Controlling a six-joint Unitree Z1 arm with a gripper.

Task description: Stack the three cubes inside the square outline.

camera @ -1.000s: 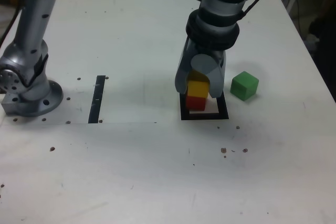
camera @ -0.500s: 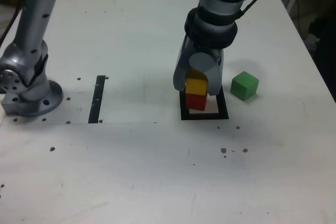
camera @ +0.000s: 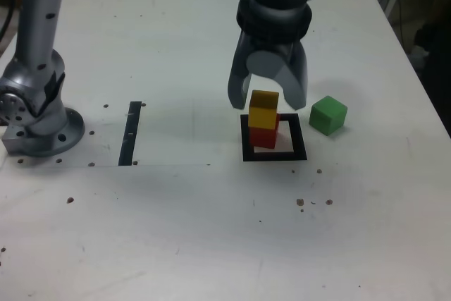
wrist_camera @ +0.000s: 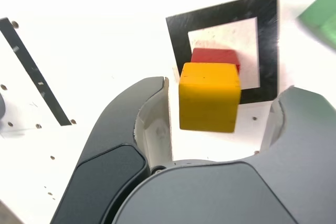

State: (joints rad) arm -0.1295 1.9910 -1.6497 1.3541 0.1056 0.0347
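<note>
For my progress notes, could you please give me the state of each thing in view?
Yellow cube: stacked on the red cube, released.
Red cube: inside the outline, under yellow.
Green cube: on the table beside the outline, unstacked.
Outline: holds the two-cube stack.
Tool: open, straddling the yellow cube without touching.

Yellow cube (camera: 263,108), red cube (camera: 263,136), green cube (camera: 328,115) (outline (camera: 275,154) black).

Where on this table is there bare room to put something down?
The wide stretch of the table nearest the camera is bare, as is the patch between the black strip and the square outline. It's crowded around the outline: stacked cubes, pincer, green cube.
</note>
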